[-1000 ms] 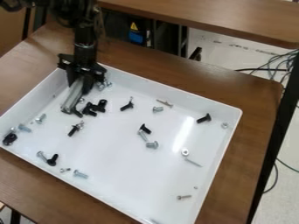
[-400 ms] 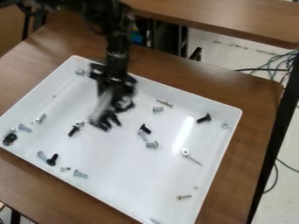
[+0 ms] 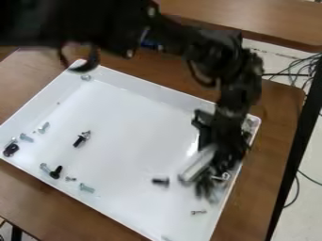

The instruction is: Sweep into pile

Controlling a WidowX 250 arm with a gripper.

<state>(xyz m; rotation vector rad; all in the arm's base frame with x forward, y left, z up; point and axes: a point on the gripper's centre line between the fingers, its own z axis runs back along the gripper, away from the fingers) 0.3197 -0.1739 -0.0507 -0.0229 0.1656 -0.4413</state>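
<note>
My gripper point(image 3: 213, 153) hangs low over the right part of the white tray point(image 3: 135, 113), holding a light grey bar-like tool point(image 3: 197, 164) that slants down to the left. Blurred dark and silvery screws point(image 3: 207, 187) lie bunched at the tool and below the gripper. A dark screw point(image 3: 161, 181) lies just left of the tool, and a small silver screw point(image 3: 198, 212) below it. At the tray's left lie several loose pieces, among them a black bolt point(image 3: 79, 140), a black screw point(image 3: 56, 172) and a silver screw point(image 3: 87, 188).
The tray's raised walls surround the work area, with the right wall close beside the gripper. A brown table point(image 3: 277, 141) carries the tray. The arm crosses above the tray's back edge. Cables point(image 3: 295, 66) lie on the floor at the far right.
The gripper and tool have swept from the tray's upper left across to its right side. Screws from the upper middle and centre have moved right with them; those at the left stay put.
</note>
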